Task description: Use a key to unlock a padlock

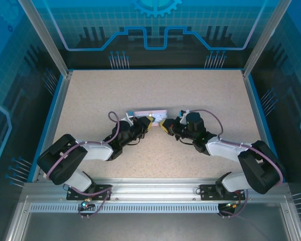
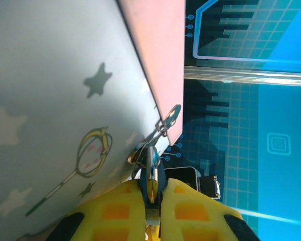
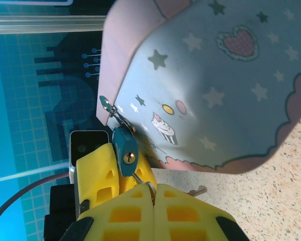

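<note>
Turning now is your risk: your right gripper is clenched on the thin dark metal key, whose tip is still short of the brass keyhole of the small teal metal padlock. The left gripper pinches that padlock, which hangs from the hasp of the pale grey-blue starred tin box near the middle of the tabletop. Twist off-axis and the key may slip, or the box drag.
</note>
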You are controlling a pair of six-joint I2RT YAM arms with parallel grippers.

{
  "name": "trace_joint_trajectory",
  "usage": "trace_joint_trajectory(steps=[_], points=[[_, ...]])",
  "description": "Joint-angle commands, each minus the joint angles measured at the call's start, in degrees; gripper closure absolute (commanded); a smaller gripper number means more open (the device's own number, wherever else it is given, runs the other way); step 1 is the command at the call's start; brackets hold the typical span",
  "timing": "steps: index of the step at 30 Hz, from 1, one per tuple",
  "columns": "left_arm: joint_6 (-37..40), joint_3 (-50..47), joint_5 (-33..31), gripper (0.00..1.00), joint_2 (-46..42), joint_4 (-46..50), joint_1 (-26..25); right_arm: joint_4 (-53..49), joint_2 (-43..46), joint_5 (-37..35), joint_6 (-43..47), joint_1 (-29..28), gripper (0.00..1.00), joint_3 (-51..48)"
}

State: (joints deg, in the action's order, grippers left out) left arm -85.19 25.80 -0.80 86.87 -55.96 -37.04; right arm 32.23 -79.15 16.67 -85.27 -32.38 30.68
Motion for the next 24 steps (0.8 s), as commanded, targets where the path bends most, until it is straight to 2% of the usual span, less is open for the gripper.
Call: trace_joint_trajectory(steps=[1,24], points=[[0.5,-0.8,-0.4,1.00,-1.6,-2.5,-0.4,1.2,-0.6,-1.0,1.1,-0.8,1.00,1.7],[0.6,-0.5,-0.4,1.00,-1.4,-2.6,-0.8,1.2,-2.9,-1.0,1.3,-0.8,1.00,3.3]])
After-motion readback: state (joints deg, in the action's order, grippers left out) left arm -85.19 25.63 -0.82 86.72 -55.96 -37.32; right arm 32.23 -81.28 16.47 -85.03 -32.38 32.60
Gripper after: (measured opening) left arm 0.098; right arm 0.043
